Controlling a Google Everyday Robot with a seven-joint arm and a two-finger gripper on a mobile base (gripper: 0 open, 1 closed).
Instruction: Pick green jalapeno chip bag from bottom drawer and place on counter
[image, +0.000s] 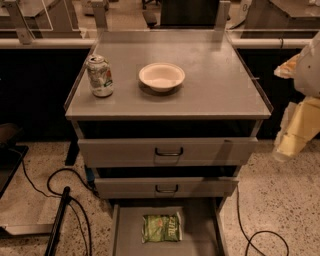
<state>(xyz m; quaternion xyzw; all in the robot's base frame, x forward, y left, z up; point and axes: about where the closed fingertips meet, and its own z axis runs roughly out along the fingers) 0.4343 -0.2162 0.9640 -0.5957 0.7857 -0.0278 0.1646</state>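
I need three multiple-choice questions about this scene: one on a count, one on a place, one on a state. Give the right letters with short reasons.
1. How many things stand on the counter?
A. one
B. two
C. four

2. Where does the chip bag lie?
A. on the counter
B. on the floor
C. in the bottom drawer

3. In what state is the bottom drawer?
A. pulled out
B. pushed shut
C. taken off

Answers:
1. B: only the can and the bowl stand on it.
2. C: the bag lies flat on the drawer floor, between its side walls.
3. A: its floor shows in front of the two handled drawers.

The gripper hangs to the right of the counter, apart from the bag.
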